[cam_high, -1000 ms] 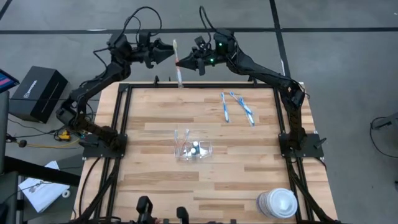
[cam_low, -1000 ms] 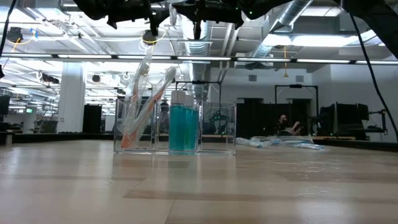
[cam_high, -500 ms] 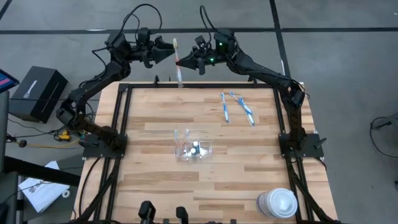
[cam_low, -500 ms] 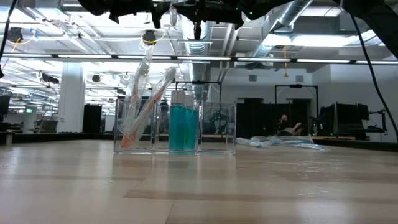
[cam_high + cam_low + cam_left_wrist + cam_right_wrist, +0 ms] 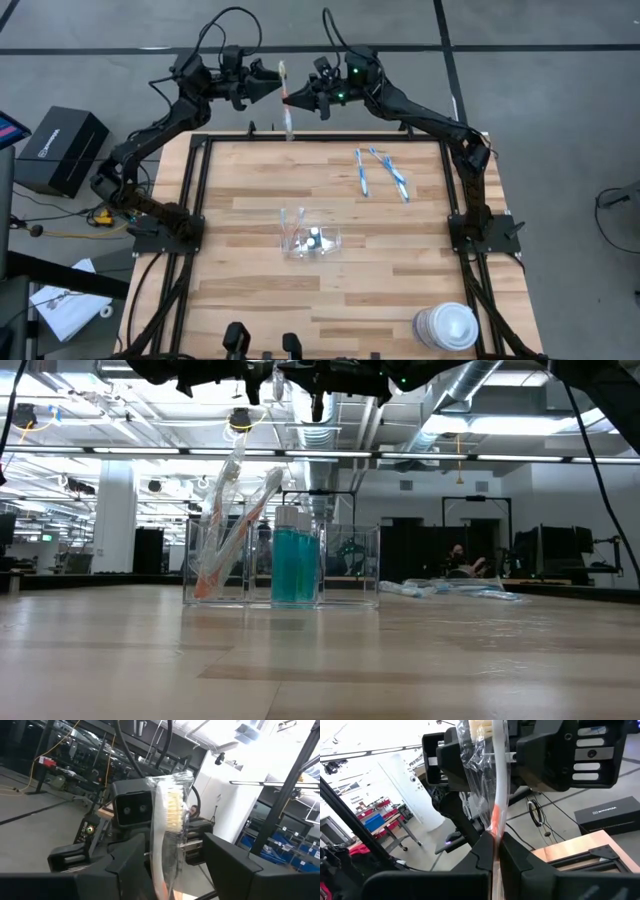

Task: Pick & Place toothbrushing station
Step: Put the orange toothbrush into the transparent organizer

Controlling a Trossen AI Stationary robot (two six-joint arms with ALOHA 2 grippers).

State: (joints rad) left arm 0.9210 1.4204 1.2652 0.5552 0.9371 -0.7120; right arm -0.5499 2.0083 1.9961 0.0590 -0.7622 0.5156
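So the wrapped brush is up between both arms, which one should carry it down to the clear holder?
Right, probably. The right gripper is shut on the wrapped toothbrush low on its handle. The left gripper only brackets the bristle end, open. The clear holder sits mid-table, about equally far from both.

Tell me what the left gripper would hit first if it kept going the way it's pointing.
Probably the wrapped toothbrush held by the right gripper; the left gripper points straight at it, open, though depth is unclear.
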